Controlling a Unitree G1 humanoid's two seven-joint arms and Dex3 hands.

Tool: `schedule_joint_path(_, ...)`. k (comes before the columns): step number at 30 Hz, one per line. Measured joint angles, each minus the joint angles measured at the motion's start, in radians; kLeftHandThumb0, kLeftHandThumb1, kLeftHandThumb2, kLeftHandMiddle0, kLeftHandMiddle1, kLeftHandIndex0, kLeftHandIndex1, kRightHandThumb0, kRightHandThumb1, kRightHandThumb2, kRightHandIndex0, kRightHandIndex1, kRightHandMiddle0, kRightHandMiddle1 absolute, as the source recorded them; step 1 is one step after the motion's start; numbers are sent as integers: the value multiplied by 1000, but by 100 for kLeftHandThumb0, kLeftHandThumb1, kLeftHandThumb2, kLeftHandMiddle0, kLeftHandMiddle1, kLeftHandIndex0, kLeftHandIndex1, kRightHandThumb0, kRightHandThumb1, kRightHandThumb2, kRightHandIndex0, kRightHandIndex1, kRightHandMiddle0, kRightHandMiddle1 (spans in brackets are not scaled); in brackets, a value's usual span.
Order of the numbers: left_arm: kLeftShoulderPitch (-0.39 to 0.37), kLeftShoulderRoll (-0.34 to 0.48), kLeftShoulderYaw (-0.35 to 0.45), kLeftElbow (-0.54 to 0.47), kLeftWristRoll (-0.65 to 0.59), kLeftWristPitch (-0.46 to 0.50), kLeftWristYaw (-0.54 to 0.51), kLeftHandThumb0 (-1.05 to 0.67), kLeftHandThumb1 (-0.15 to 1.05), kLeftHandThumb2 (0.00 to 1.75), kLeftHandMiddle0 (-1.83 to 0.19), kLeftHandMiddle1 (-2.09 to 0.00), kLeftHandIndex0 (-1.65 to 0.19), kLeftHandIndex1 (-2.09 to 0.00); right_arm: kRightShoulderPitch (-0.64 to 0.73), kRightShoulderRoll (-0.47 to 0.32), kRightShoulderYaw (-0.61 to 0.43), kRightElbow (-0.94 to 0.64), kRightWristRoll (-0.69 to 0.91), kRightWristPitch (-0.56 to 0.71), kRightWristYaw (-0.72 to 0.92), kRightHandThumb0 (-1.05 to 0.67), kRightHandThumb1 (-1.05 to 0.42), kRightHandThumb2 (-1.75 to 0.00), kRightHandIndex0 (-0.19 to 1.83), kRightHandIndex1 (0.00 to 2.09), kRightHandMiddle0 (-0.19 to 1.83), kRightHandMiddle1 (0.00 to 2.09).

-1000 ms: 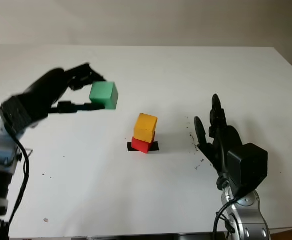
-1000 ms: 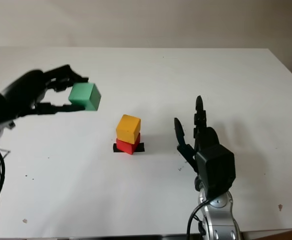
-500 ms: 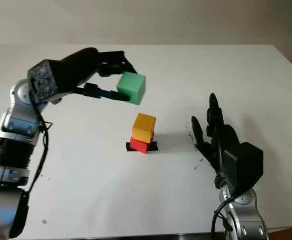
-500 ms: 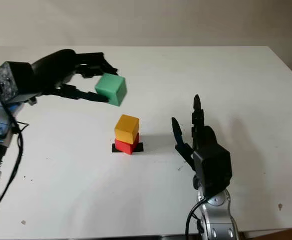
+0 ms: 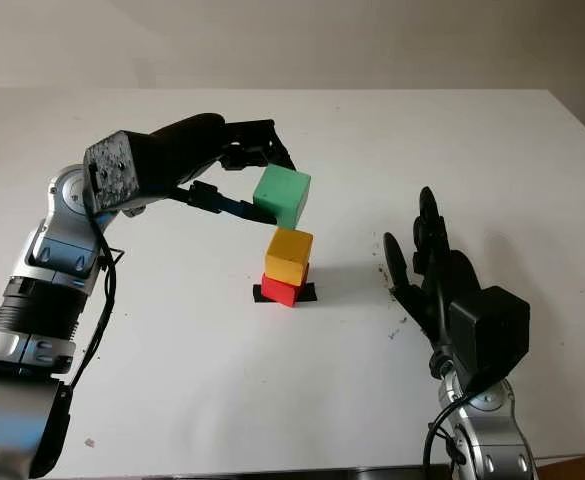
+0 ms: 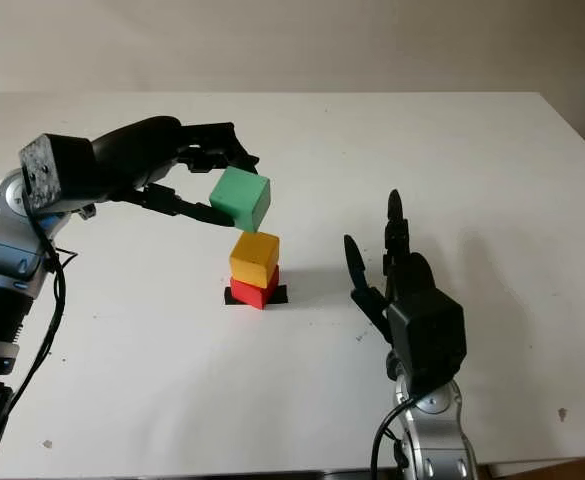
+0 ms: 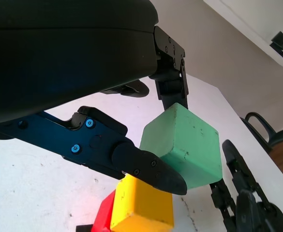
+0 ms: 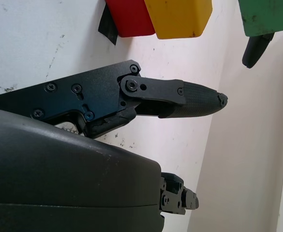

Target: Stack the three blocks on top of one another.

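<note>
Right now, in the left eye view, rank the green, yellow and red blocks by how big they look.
1. Green block, held in the left hand above the stack; being higher, it is nearer the camera, so its lead is unsure.
2. Yellow block.
3. Red block, largely covered by the yellow one.

The left robot hand (image 5: 247, 180) has carried the green block (image 5: 282, 196) rightward — just above the yellow block (image 5: 290, 256).

We count three blocks: one green block (image 5: 282, 196), one yellow block (image 5: 289, 255) and one red block (image 5: 281, 290). We see two black robot hands, a left hand (image 5: 234, 170) and a right hand (image 5: 434, 275), one white table (image 5: 372, 150), and one small black marker (image 5: 307, 293) under the red block.
</note>
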Motion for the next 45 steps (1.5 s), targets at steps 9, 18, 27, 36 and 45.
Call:
schedule_joint_path(9,51,1,1,-29,-1,17,-5,-44,104,5,-34,-5,-28,-149,4,0,0,0,7,-1,0,-65,-105,-50,-10,6,-4,5)
schedule_joint_path(18,83,-8,2,-34,-24,28,-5,-44,105,8,-32,-5,-23,-151,5,0,0,-2,7,0,3,-66,-105,-50,-10,5,-5,5)
schedule_joint_path(27,88,-47,-1,-10,0,16,39,-44,105,10,-31,-5,-21,-150,6,-1,0,-2,7,-2,7,-65,-105,-50,-10,6,-4,5)
schedule_joint_path(36,91,-66,-2,-2,7,15,49,-42,105,9,-31,-5,-20,-152,7,-1,0,-2,7,-2,6,-65,-105,-50,-9,6,-4,6)
schedule_joint_path(45,91,-65,-2,-1,9,10,38,-43,105,9,-31,-5,-22,-155,13,-1,9,-2,-1,-6,0,-65,-105,-51,-9,6,-4,6)
